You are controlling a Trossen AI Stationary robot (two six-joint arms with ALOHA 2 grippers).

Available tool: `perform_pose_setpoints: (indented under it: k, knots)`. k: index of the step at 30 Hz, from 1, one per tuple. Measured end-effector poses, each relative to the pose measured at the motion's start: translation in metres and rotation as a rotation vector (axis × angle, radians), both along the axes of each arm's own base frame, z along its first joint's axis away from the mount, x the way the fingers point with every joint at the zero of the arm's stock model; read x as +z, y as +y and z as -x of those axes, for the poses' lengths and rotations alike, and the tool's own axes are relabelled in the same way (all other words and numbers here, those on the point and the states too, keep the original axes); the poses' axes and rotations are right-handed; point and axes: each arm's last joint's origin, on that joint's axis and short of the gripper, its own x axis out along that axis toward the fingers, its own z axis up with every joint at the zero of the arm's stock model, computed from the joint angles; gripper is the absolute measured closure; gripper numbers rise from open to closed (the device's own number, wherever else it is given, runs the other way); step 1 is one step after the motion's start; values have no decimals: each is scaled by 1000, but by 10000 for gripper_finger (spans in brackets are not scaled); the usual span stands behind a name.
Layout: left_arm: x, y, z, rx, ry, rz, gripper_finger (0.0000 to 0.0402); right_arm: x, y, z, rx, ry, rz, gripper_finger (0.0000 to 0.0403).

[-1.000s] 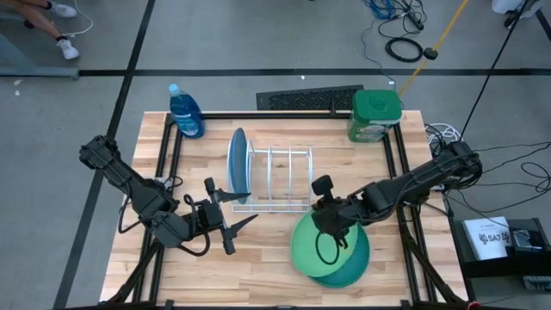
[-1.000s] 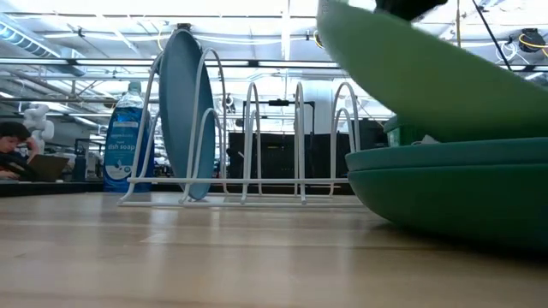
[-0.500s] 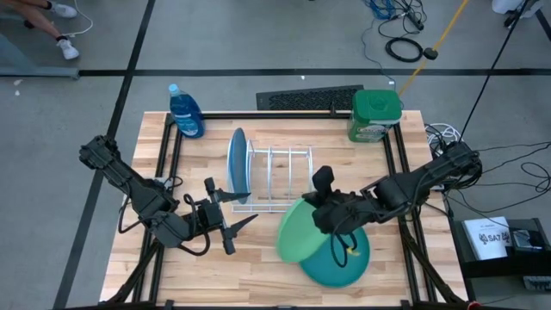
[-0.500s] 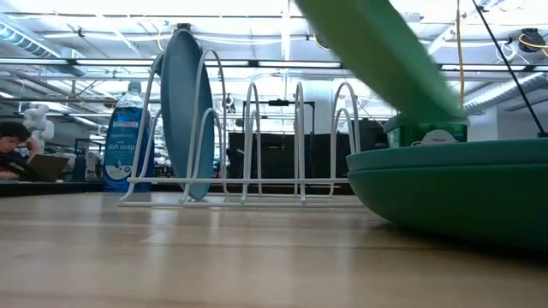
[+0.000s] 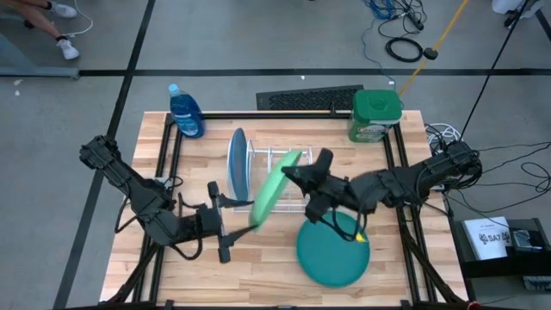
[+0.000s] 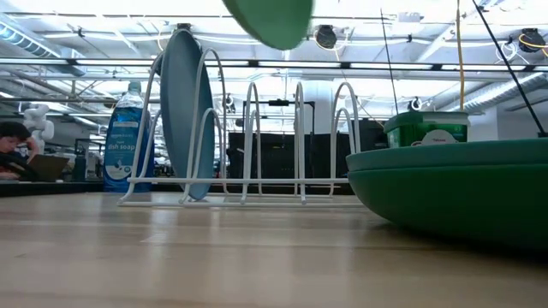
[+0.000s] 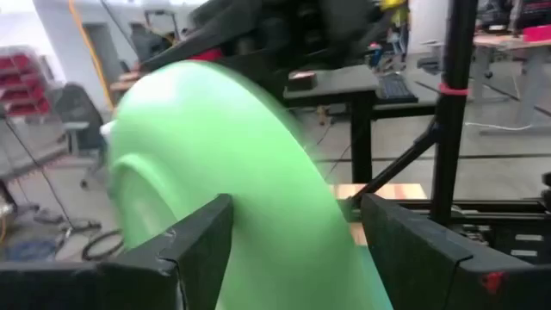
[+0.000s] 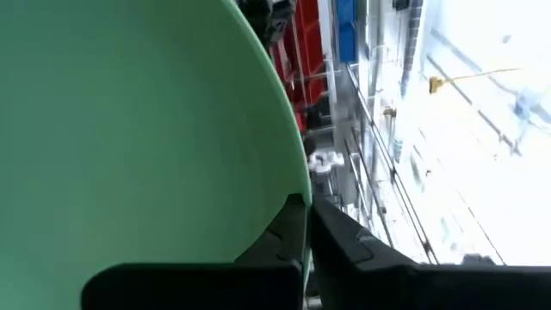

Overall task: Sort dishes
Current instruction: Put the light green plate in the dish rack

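My right gripper (image 5: 297, 176) is shut on the light green plate (image 5: 274, 191) and holds it on edge in the air, in front of the white wire rack (image 5: 282, 182). The blue plate (image 5: 238, 164) stands on its rim in the rack's leftmost slot. The teal plate (image 5: 333, 251) lies on the dark green plate (image 6: 454, 205) on the table at the near right. My left gripper (image 5: 220, 229) is open, level above the table, and points at the green plate (image 7: 224, 181) close in front of it. My right gripper pinches the light green plate's rim (image 8: 300, 185) between its two fingers, one on the hollow face and one on the back. It comes at the plate's upper, far end from the table's right. The plate is lifted clear and tilted steeply, its lower edge (image 6: 270, 21) hanging toward my left gripper.
A blue soap bottle (image 5: 185, 112) stands at the far left corner and a green tub (image 5: 375, 114) at the far right. The rack's other slots (image 6: 300, 137) stand free. Bare wood lies along the near edge (image 5: 258, 275).
My right gripper has lifted the light green plate off the teal plate and carried it up and toward the table's left and far side, to the rack. The plate has tipped from nearly flat to standing on edge. The teal and dark green plates stay put.
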Motion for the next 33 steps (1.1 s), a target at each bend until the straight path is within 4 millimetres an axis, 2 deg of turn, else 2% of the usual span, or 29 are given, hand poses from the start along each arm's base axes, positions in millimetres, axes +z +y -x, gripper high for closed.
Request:
perform_pose_setpoints:
  k: [6,14,22,27,30,33]
  knots:
    - [6,-9,6,-76,-42,-27,149,2,-22,-12,191,-24,-1,402]
    - [18,-21,16,-168,-135,-43,149,4,-72,-23,265,-42,1,402]
    - [30,-35,33,-236,-232,-160,149,-1,-118,-26,349,-1,-51,402]
    - [34,-39,39,-227,-245,-295,149,-1,-146,-24,453,-10,-116,402]
    - [31,-38,40,-166,-200,-353,149,-3,-163,-23,510,-7,-157,402]
    - [27,-37,39,-104,-133,-388,149,-10,-181,-27,498,14,-182,402]
